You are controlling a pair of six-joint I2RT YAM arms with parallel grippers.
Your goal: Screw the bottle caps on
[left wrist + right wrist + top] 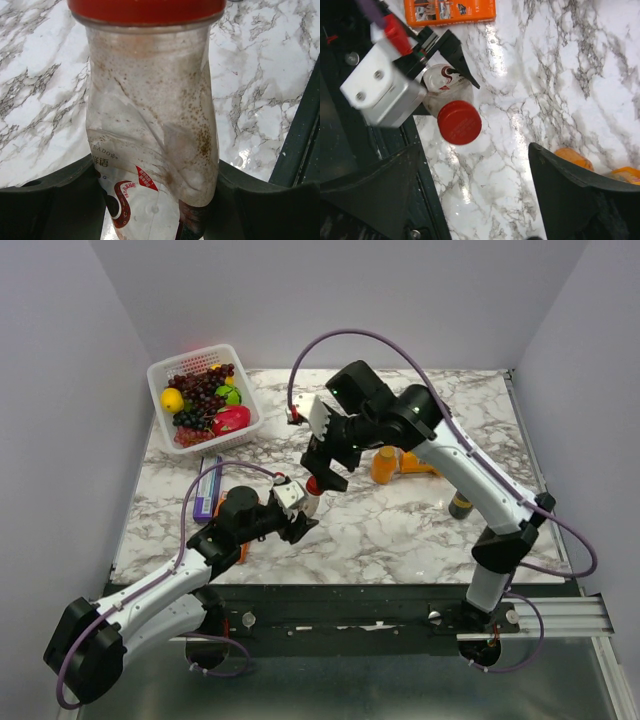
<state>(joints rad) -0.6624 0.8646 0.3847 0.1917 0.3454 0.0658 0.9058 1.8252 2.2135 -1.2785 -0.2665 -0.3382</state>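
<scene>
The clear bottle (150,125), with reddish-brown residue and a torn label, is held up above the marble, and my left gripper (155,200) is shut on its lower body. A red cap (459,122) sits on the bottle's neck (314,485). My right gripper (475,190) hangs open just above and beside that cap, touching nothing; in the top view it (326,468) is directly over the bottle. The orange bottle (384,465) stands to the right, and its top (572,157) peeks out beside my right finger.
A white basket (160,375) of fruit stands at the back left. A purple box (208,488) and an orange box (449,11) lie by the left arm. An orange packet (418,462) and a black can (460,505) are at the right.
</scene>
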